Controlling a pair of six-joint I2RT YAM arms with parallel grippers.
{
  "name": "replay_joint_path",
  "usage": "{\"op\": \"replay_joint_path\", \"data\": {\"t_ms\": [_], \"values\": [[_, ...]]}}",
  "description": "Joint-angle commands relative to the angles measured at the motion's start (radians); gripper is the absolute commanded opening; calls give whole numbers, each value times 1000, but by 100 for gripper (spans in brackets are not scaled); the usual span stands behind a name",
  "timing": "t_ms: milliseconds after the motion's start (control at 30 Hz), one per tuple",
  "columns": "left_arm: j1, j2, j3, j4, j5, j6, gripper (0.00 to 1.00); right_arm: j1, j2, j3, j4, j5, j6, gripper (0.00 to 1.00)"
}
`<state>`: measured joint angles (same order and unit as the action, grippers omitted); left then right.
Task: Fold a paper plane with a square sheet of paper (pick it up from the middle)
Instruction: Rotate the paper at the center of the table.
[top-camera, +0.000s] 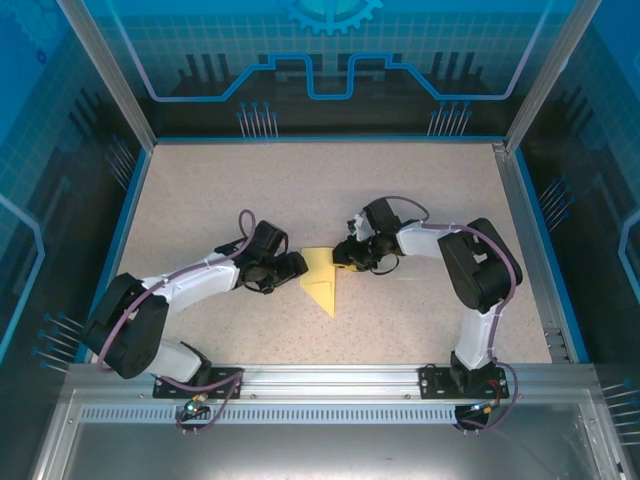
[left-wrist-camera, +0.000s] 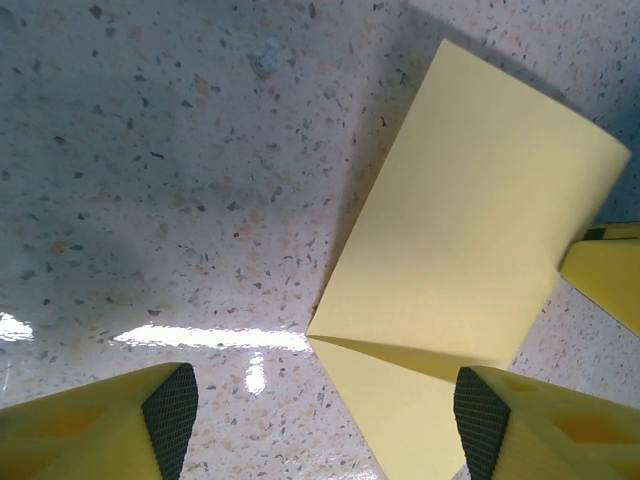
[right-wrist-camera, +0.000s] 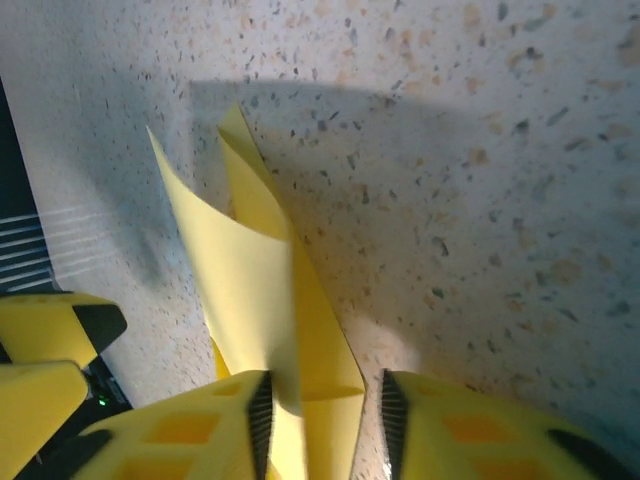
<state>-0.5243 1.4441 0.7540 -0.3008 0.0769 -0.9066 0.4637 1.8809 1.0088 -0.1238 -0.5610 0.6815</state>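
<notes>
The square sheet of paper (top-camera: 322, 283) is yellow and lies folded into a pointed wedge at the table's middle, its tip toward the near edge. One flap (right-wrist-camera: 235, 270) curls up off the layer below. My right gripper (right-wrist-camera: 322, 420) straddles the paper's right edge with jaws apart. Its left pad (right-wrist-camera: 258, 415) touches the raised flap, and a gap of bare table remains before the right pad (right-wrist-camera: 392, 415). My left gripper (left-wrist-camera: 325, 425) stands wide open, low at the paper's left side. The folded paper (left-wrist-camera: 470, 230) reaches up to its right finger (left-wrist-camera: 480, 425); nothing is gripped.
The speckled beige tabletop (top-camera: 200, 200) is ringed by a blue rim and clear enclosure walls (top-camera: 120, 110). Both grippers (top-camera: 290, 268) (top-camera: 348, 255) stand close together across the paper. A yellow finger of the right gripper (left-wrist-camera: 610, 270) shows at the edge of the left wrist view.
</notes>
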Motion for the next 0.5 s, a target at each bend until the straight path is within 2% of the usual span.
{"op": "replay_joint_path", "data": {"t_ms": [0,100,233,467], "values": [[9,12,32,2,29,27,72,-11,-85,-9,-39,57,-13,46],[7,-3,22,3,2,22,71,-8,-158,-11,-114,117,-43,48],[8,-29,13,3,-44,14,71,23,-226,-14,-153,95,-73,33],[14,-31,15,-15,-81,-12,71,164,-217,9,-201,53,-89,18]]}}
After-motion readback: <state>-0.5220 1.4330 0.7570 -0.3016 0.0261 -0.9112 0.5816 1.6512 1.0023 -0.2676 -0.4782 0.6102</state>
